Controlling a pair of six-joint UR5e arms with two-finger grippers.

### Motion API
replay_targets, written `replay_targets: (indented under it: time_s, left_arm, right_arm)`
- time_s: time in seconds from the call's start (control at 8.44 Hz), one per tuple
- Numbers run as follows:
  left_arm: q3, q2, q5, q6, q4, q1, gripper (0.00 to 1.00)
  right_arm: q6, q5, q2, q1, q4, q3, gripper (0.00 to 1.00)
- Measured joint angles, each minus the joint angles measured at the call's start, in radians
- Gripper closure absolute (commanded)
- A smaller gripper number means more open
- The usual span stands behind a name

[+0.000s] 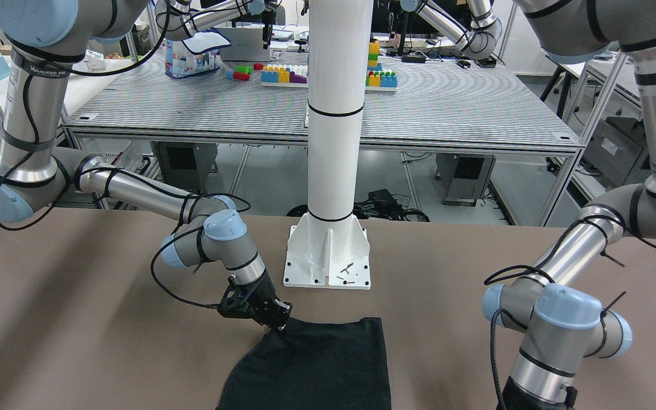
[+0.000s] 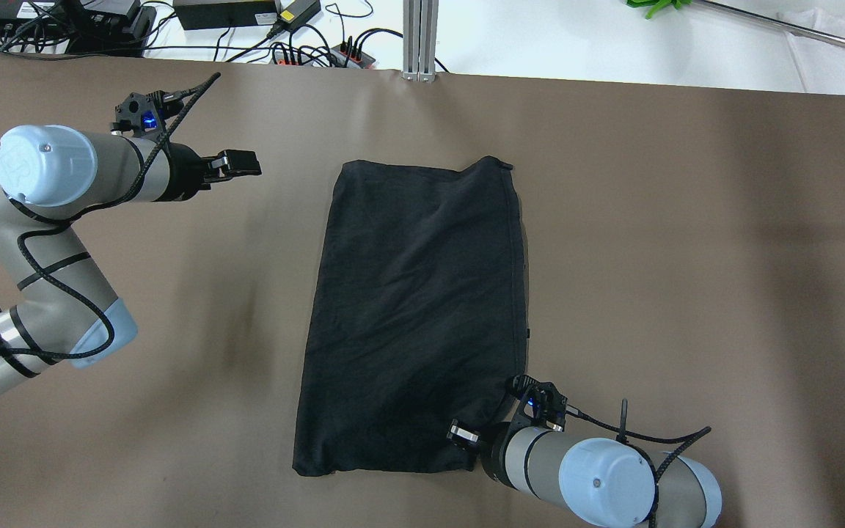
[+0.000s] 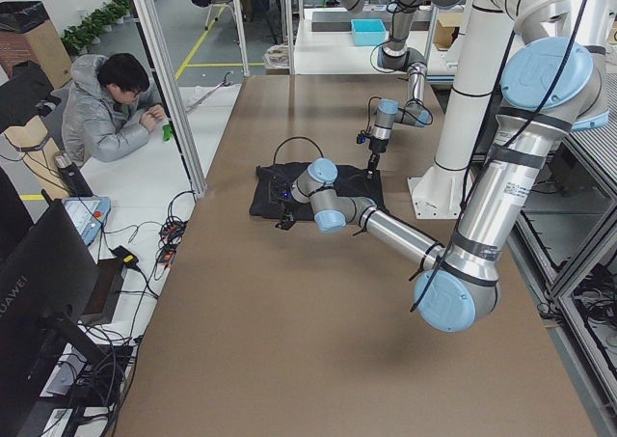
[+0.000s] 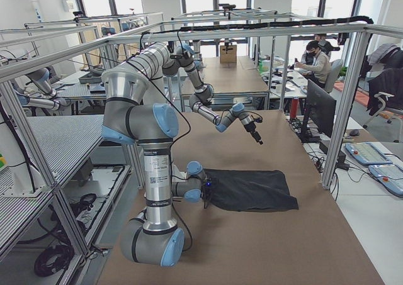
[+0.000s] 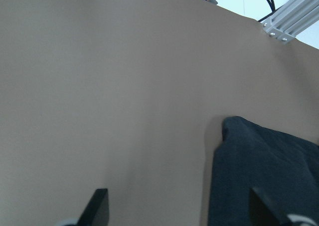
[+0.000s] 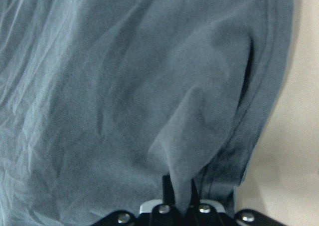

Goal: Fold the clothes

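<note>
One near corner of the clothes [image 2: 415,315] is sitting pinched in the right claw [image 2: 465,434]. The left claw [image 2: 245,163] is hovering spread beside the opposite far corner.

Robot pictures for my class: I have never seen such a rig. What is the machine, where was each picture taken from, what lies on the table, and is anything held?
Two robot arms stand at a brown table, each ending in a two-finger gripper. One camera faces the robot, one looks down from behind it, two watch from the table's ends, one rides on each wrist. A black garment lies spread on the table. The right gripper pinches a corner near the robot; the left gripper is open and empty.
</note>
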Motion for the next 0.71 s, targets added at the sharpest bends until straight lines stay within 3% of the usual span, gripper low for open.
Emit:
replay_targets:
  time_s: [0.24,0.71]
  left_arm:
    - [-0.09,0.02,-0.031,-0.187,0.003,0.064,0.0]
    - [-0.325,0.144,0.16,-0.435,0.051,0.318,0.0]
  right_arm:
    - [-0.006,0.001,-0.001,0.002,0.007,0.009,1.0]
    - [-0.01,-0.001,0.0,0.008,0.011,0.022,1.0]
